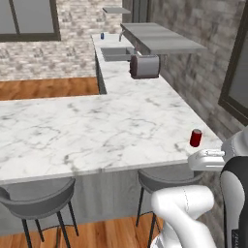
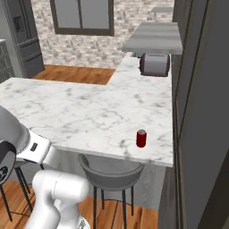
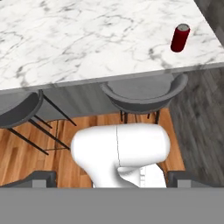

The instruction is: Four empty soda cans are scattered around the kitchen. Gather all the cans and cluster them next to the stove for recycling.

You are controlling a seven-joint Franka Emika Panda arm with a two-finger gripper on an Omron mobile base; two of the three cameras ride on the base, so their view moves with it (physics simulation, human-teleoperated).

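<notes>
Stools (image 3: 144,94) tuck under the marble desk (image 3: 87,39) at left and centre; farther right the red soda can (image 3: 180,38) stands upright near the desk's right front corner, ahead and right of the wide-open, empty pincer (image 3: 112,177).

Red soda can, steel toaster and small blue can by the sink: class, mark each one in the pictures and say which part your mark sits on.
Red soda can with silver top (image 1: 195,138): left base view, middle of its red side.
Rounded steel toaster (image 1: 145,66): left base view, its front face.
Small blue can (image 1: 102,36): left base view, its body, too small for detail.
</notes>
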